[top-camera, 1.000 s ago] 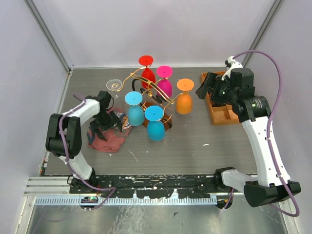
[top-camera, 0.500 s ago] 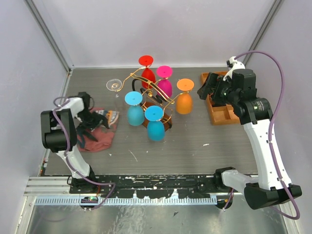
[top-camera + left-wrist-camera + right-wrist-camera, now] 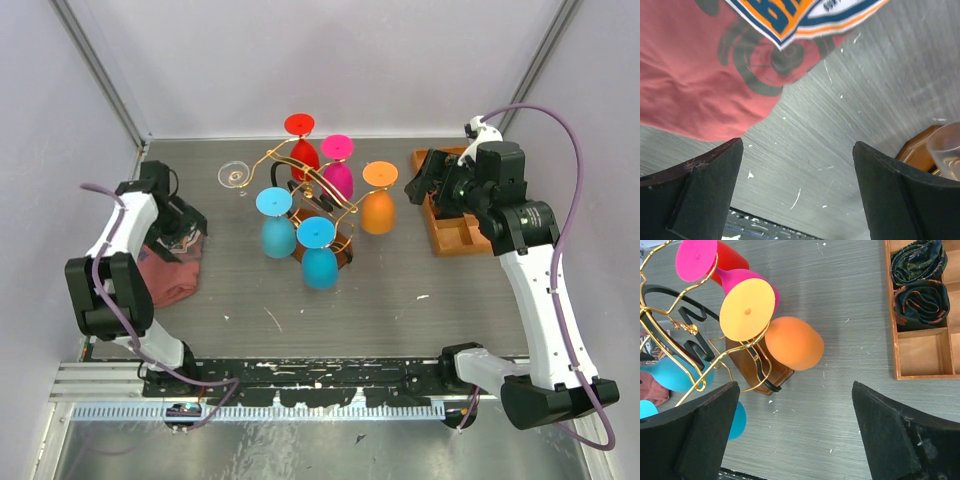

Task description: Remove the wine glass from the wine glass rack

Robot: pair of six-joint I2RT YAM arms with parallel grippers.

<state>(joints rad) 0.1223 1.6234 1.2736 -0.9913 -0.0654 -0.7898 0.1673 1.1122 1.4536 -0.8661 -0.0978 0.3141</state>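
My left tool (image 3: 184,226) has swung away from the rack (image 3: 745,365) toward the left wall, and the red cloth (image 3: 165,272) lies further left than before; my right tool (image 3: 422,186) has hardly shifted. Both tools stand wide open and hold nothing.

The rack stands in the middle of the bench (image 3: 400,290), with five coloured glasses hanging foot-up and bowl-down from its gold arms. The orange glass (image 3: 378,208) hangs on the rack's right side, just left of my right tool and lower, its stem roughly upright; I judge the right arm nearer, and the foot must slide out along its wire. The clear glass (image 3: 235,174) hangs from the rack too.

The tray (image 3: 920,352) beside my right tool holds two rolled dark cloths (image 3: 919,304), each in its own compartment.
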